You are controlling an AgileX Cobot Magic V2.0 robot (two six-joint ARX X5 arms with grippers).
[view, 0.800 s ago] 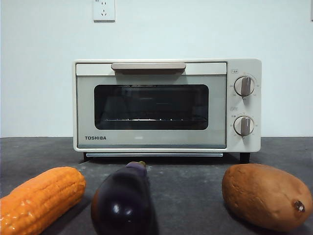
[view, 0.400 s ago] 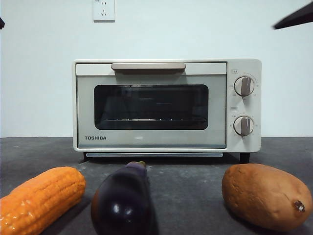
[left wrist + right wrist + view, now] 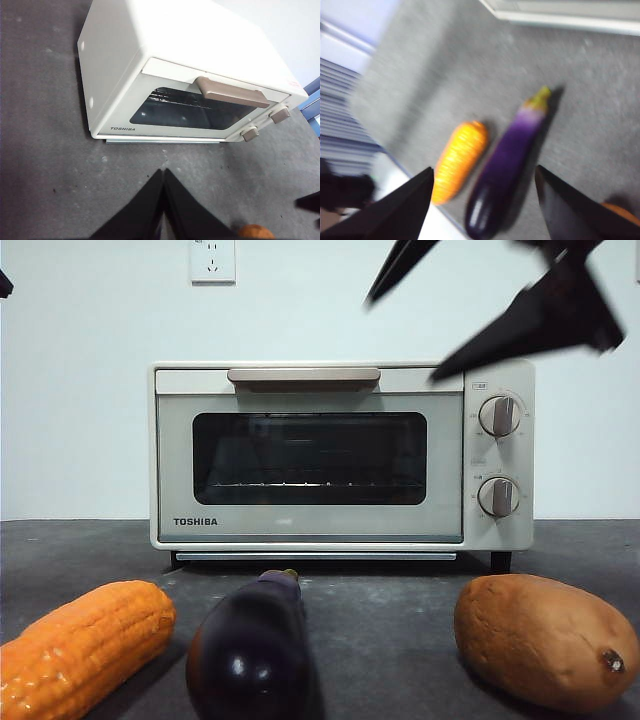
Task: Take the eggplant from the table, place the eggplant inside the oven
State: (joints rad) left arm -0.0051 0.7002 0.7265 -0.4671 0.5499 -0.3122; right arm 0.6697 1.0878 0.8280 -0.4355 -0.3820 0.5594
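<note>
**Eggplant on the table, oven door shut**

The eggplant (image 3: 250, 650) lies on the table (image 3: 390, 620) in front of the oven (image 3: 340, 455). Its stem end points at the oven. There is bare table between that end and the oven's bottom edge. The corn (image 3: 85, 645) lies just beside the eggplant on one side, with a thin gap. The sweet potato (image 3: 545, 640) lies on the other side, with more bare table between.

The oven door is closed, and its bar handle (image 3: 303, 375) sits along the top edge.

The right gripper (image 3: 405, 310) is up high in the air, near the oven's top corner by the knobs. Its two jaws are spread wide apart and hold nothing. In its own view the eggplant (image 3: 507, 165) and the corn (image 3: 457, 160) show between the jaws, far below.

The left gripper (image 3: 162, 172) is above bare table in front of the oven (image 3: 190, 75). Its jaws are pressed together and hold nothing.
</note>
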